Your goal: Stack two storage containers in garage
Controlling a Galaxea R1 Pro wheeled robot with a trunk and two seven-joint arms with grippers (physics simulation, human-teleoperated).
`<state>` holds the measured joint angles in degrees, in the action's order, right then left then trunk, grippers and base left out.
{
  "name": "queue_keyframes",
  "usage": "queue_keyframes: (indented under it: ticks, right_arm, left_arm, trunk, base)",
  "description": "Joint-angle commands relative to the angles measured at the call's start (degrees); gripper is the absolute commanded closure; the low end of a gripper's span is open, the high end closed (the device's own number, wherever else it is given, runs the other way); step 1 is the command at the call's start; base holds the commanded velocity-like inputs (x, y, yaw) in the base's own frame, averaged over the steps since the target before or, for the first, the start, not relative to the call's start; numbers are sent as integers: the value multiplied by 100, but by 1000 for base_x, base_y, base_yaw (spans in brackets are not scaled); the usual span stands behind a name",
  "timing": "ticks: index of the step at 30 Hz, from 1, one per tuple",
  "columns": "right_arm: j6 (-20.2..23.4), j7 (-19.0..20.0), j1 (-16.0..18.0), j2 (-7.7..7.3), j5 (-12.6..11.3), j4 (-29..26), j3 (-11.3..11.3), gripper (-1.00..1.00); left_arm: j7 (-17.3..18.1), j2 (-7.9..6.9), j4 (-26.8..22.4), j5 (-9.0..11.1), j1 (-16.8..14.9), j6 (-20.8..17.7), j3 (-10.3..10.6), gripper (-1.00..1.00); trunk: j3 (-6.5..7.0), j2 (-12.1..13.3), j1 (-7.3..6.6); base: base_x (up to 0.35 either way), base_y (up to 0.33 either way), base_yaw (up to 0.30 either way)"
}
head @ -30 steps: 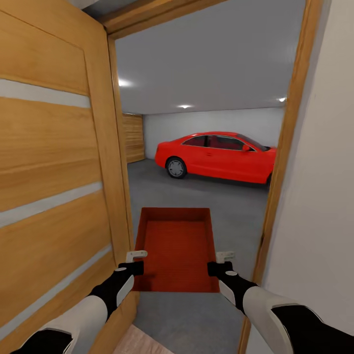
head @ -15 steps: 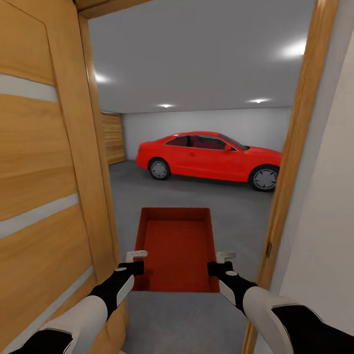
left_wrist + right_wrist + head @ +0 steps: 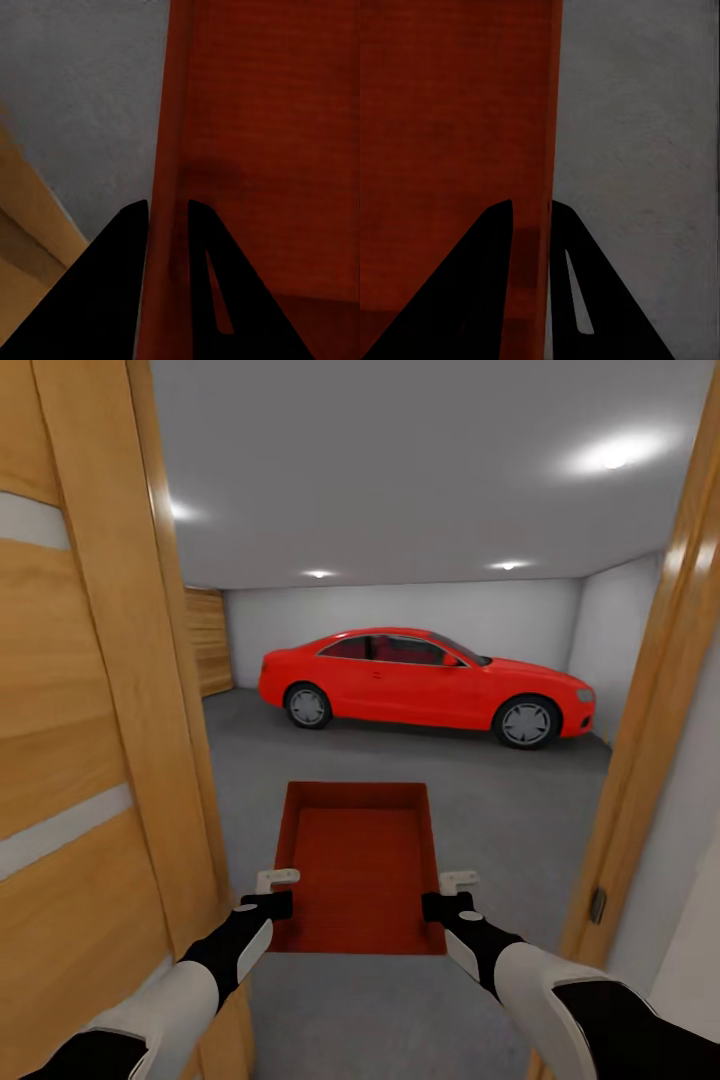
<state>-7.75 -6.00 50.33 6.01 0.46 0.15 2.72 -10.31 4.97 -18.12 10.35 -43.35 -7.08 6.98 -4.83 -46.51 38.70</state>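
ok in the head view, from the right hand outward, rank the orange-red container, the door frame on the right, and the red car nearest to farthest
1. Storage container: the right hand grips its right wall, so they touch.
2. Right door frame: off to the hand's right, beside the arm.
3. Red car: far ahead across the grey floor, near the back wall.

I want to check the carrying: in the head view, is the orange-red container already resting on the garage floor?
No, the storage container is held up between the left gripper and right gripper.
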Motion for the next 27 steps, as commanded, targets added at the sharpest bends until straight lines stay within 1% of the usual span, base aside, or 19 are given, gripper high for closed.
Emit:
queue_keyframes:
  ticks: [1, 6, 11, 15, 21, 27]
  right_arm:
    - [-25, -59, 3, -232, -78, 20, -149, 100]
    - [-25, -64, 4, -232, -74, 20, -149, 100]
    - [-23, -67, 4, -232, -75, 20, -149, 100]
    - [-24, -86, 3, -232, -77, 20, -149, 100]
    - [-25, -109, 4, -232, -77, 20, -149, 100]
    - [-25, -112, 3, -232, -75, 20, -149, 100]
  left_arm:
    - [-402, -9, -34, -77, -7, 234, -136, 100]
    - [-402, -12, -34, -77, -7, 234, -136, 100]
    - [-403, -7, -34, -77, -7, 233, -136, 100]
    - [-406, -5, -36, -77, -8, 234, -136, 100]
    - [-409, -5, -42, -77, -7, 234, -136, 100]
    - [-411, -5, -42, -77, -8, 234, -136, 100]
  trunk:
    - [-10, -7, 4]
    - [-10, -7, 4]
    - [-10, -7, 4]
    - [-10, -7, 4]
    - [-10, -7, 4]
    - [-10, -7, 4]
  base:
    - [299, 216, -271]
    - [299, 216, -271]
    - [299, 215, -72]
    - [260, 145, -179]
    - [49, 19, -261]
    - [4, 2, -69]
